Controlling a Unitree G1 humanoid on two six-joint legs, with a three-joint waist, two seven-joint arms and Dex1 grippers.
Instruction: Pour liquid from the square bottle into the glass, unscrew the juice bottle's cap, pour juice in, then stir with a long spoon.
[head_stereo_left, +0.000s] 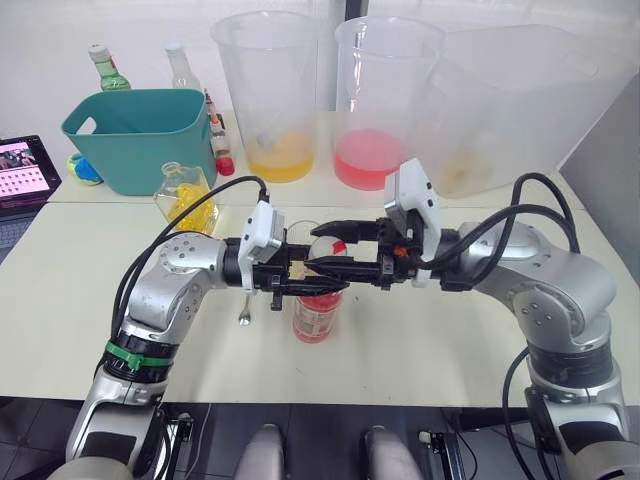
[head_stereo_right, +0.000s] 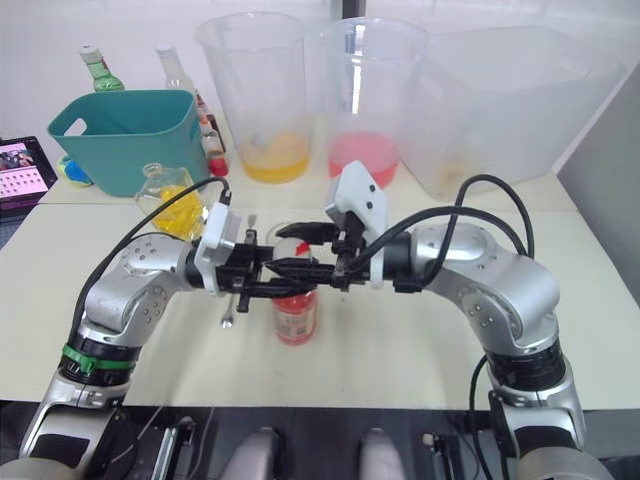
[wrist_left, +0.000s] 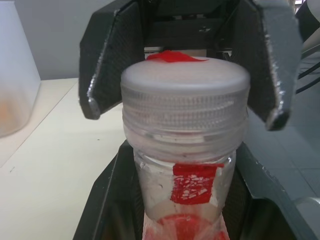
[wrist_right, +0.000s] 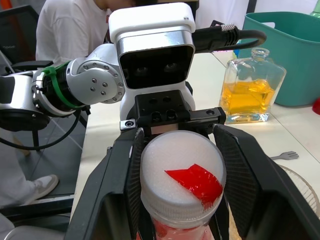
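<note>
White cap (wrist_right: 182, 170) between open right jaws; left jaws gripping pink-filled juice bottle (head_stereo_left: 317, 310).

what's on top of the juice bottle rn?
The juice bottle carries its white cap with a red mark, screwed on. Right gripper jaws flank the cap. The bottle mouth underneath is covered.

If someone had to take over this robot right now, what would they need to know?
Left gripper: shut on the juice bottle, holding it upright on the table.
Right gripper: open, fingers either side of the cap, which is still on.
Square bottle: upright, uncapped, still holding yellow liquid.
Glass: just behind the juice bottle.
Long spoon: lying on the table.
Left: unscrew, pour juice, stir.
</note>
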